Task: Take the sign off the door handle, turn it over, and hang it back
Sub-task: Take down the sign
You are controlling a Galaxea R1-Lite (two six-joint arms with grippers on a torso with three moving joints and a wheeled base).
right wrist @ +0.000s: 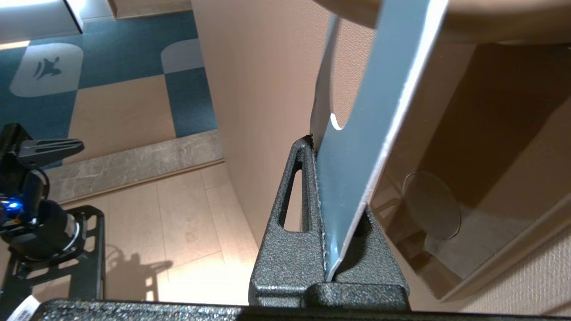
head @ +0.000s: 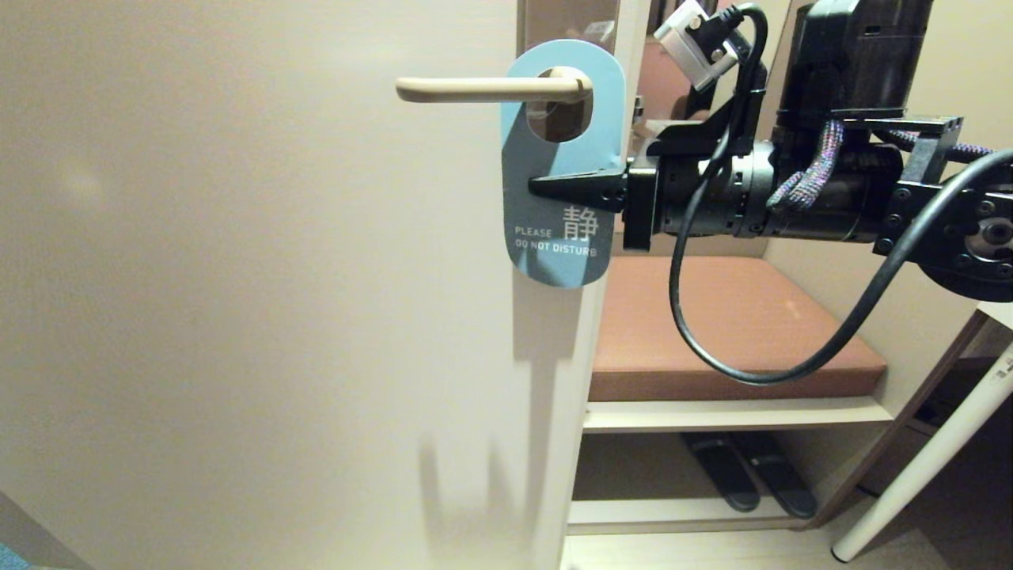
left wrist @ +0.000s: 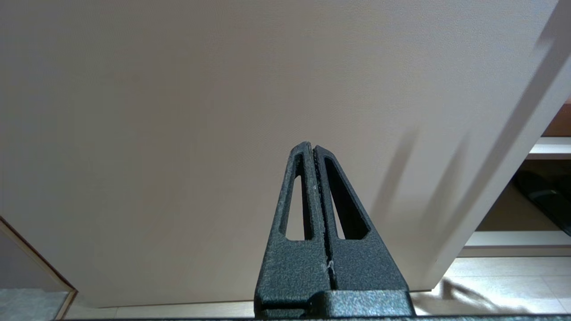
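The sign (head: pixel 554 154) shows its blue "PLEASE DO NOT DISTURB" side in the head view. Its hole sits around the elbow of the cream door handle (head: pixel 475 89), which pokes out to the left over the door. My right gripper (head: pixel 538 188) reaches in level from the right and is shut on the sign's right edge, just below the hole. In the right wrist view the blue card (right wrist: pixel 370 111) stands edge-on between the jaws of this gripper (right wrist: pixel 314 140), under the handle (right wrist: pixel 490 18). My left gripper (left wrist: pixel 311 146) is shut on nothing, parked low and facing the door.
The beige door (head: pixel 237 277) fills the left; its edge runs down just right of the sign. Beyond it are a brown-cushioned bench (head: pixel 712 317), dark slippers (head: pixel 752 475) on the shelf below, and a white table leg (head: pixel 926 467). A black cable (head: pixel 712 348) loops under my right arm.
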